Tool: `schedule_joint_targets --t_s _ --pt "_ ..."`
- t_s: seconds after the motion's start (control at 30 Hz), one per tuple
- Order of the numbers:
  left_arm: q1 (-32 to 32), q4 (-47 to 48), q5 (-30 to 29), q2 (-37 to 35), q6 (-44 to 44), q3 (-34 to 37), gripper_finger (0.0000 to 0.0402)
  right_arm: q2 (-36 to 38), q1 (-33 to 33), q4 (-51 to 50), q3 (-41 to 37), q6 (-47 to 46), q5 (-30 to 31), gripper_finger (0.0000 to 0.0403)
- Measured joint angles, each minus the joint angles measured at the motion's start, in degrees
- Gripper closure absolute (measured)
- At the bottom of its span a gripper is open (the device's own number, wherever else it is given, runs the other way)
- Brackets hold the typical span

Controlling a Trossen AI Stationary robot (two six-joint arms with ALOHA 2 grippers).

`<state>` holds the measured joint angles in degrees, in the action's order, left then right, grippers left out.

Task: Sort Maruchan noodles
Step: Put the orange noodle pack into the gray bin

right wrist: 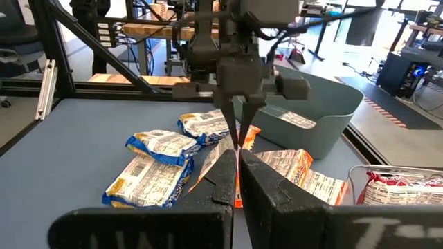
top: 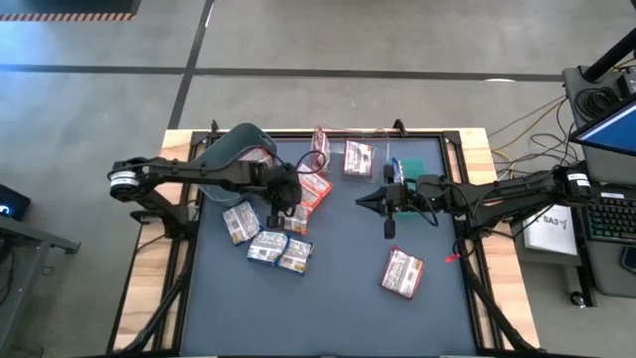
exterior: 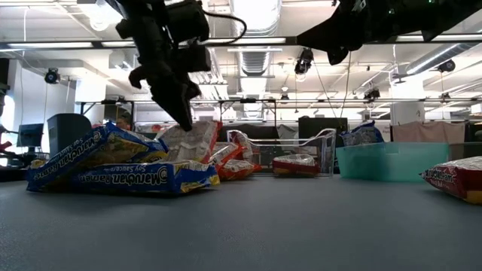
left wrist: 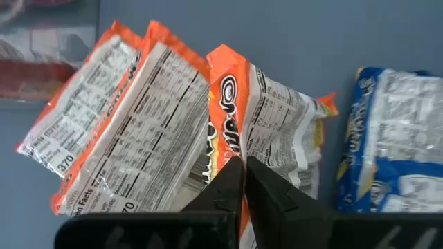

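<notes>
Several Maruchan noodle packets lie on the dark mat. Two orange ones (left wrist: 124, 131) overlap each other, back side up, left of centre. Several blue ones (top: 266, 247) lie nearer the front, and a maroon one (top: 402, 273) lies alone at the right. My left gripper (left wrist: 243, 173) (top: 288, 204) is shut on a third orange packet (left wrist: 270, 111), beside the other two. My right gripper (right wrist: 237, 166) (top: 366, 202) hangs shut and bare above the mat's middle, pointing level at the left arm. My left gripper pinches the crumpled upper edge (left wrist: 232, 149) of the orange packet between its two fingertips. The fingers (exterior: 181, 113) slant down from above. The packet (exterior: 194, 143) hangs tilted below them with its white printed back showing. Blue packets hide its lower end in the low view.
A grey bin (top: 238, 149) stands at the back left behind the left arm. A clear bin (top: 343, 149) holding maroon packets is at the back centre, and a green bin (top: 422, 164) is at the back right. Bare mat lies at the front centre.
</notes>
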<state>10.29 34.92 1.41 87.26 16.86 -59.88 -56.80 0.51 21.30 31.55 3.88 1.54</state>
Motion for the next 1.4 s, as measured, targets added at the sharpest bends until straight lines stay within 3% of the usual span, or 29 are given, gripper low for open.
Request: schedule_joint_targets --t_s 0.43,0.83,1.0,1.4 --pt "-2.65 -0.21 -3.71 -6.67 -3.13 -0.09 0.0401 0.0 0.0 0.0 0.01 -0.26 0.0 0.0394" --pt "-3.71 -2.7 -0.84 -6.2 -7.03 0.69 0.0394 0.0 0.0 -0.02 0.02 -0.32 0.0 0.0394" --pt "-2.85 -4.06 -0.83 -5.19 -6.45 0.76 0.0354 0.0 0.0 -0.02 0.02 -0.45 0.0 0.0394" --pt "0.07 -12.63 -0.93 -0.78 0.54 3.82 0.0192 0.0 0.0 -0.04 0.02 -0.46 0.0 0.0394"
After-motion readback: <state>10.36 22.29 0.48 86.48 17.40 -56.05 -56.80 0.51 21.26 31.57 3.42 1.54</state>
